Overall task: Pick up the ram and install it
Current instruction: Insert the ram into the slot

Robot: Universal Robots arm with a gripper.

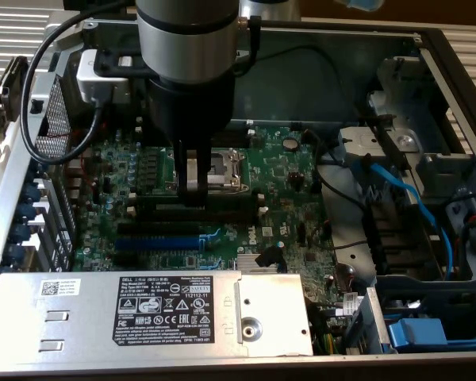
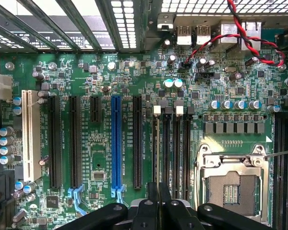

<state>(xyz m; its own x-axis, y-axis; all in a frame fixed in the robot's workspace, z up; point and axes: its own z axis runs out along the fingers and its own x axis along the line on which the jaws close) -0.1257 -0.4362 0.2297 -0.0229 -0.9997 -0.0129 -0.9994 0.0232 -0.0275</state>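
Seemingly ram [image 2: 158,193] between gripper [image 2: 158,186] fingers

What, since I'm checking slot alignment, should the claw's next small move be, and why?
Probably ease straight down: the shut claw hangs low over the black memory slots beside the CPU socket, seemingly in line with one slot, so little sideways correction looks needed.

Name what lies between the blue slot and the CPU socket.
Wrist view: a long black slot, then four memory slots, between blue slot and CPU socket.
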